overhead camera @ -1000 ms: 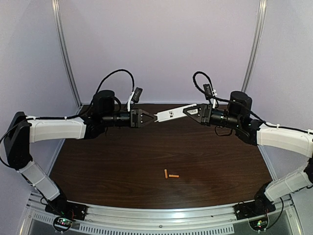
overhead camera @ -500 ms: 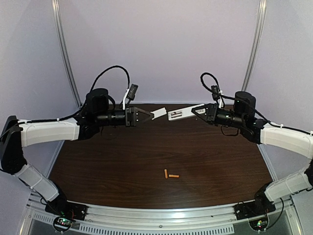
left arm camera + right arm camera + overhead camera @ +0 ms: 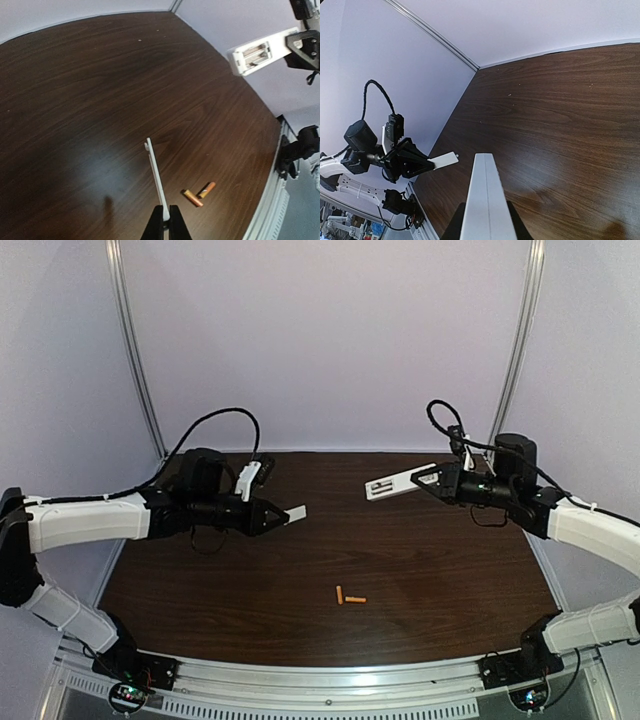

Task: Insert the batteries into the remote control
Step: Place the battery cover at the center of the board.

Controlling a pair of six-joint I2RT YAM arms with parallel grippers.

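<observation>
**Cover off, bay exposed**

The left gripper (image 3: 283, 515), clamped on the cover plate (image 3: 296, 512), has pulled clear of the remote control (image 3: 390, 485), which the right gripper (image 3: 422, 478) grips at upper right, bay showing. The batteries (image 3: 349, 596) lie untouched at lower centre of the table (image 3: 450, 570); the plate occupies the left jaws
</observation>
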